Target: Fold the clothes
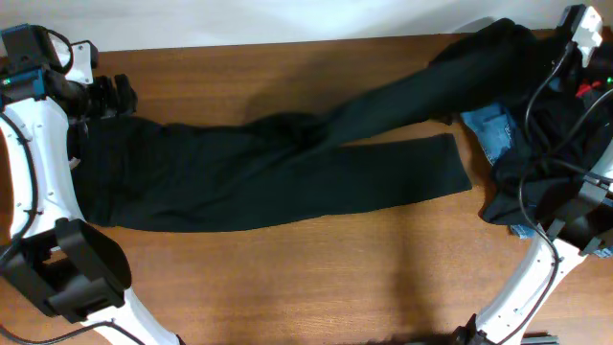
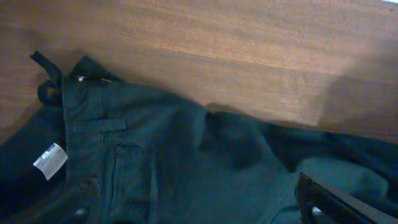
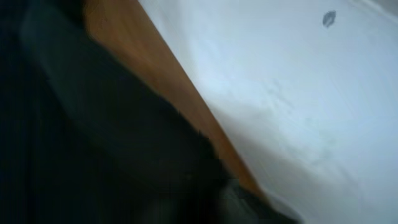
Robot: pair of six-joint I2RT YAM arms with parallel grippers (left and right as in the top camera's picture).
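Brown wooden table (image 1: 287, 278) bore the black trousers (image 1: 239, 177) lengthwise, waistband beside the left gripper (image 1: 122, 96), its jaws wide and empty. Spreading seemed the step in hand; next, the stray leg held up by the right gripper over the heap of clothes (image 1: 551, 163) by the denim jeans (image 1: 490, 132) wanted laying beside its twin. The right gripper's jaws were nearly closed on the dark cloth.

Overhead evenly lit; right wrist view dim, seemingly motion-blurred.
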